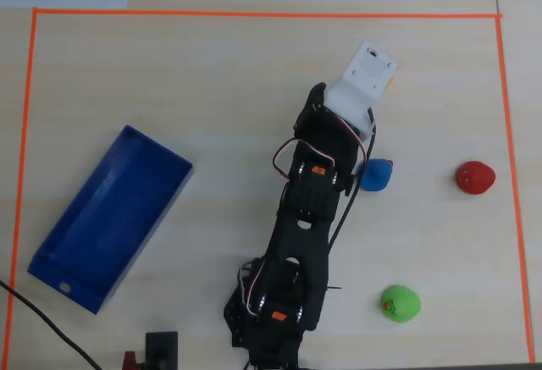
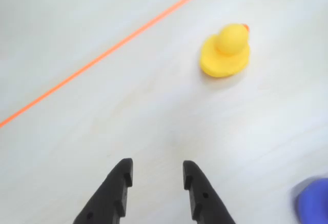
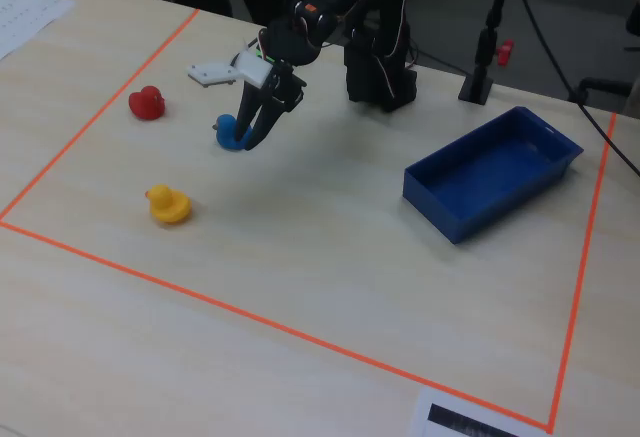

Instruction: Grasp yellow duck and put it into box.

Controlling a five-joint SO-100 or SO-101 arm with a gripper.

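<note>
The yellow duck stands on the table in the wrist view, ahead and to the right of my gripper. The gripper is open, its two black fingers apart with nothing between them. In the fixed view the duck sits near the front-left tape line, and the gripper hangs above the table behind and to the right of it, a clear gap apart. The blue box lies far off on the right, empty. In the overhead view the box is at the left, and the arm's white wrist mount hides nearly all of the duck.
A blue toy sits right beside the gripper, also at the wrist view's lower right. A red toy lies further left and a green toy near the arm's base. Orange tape borders the workspace.
</note>
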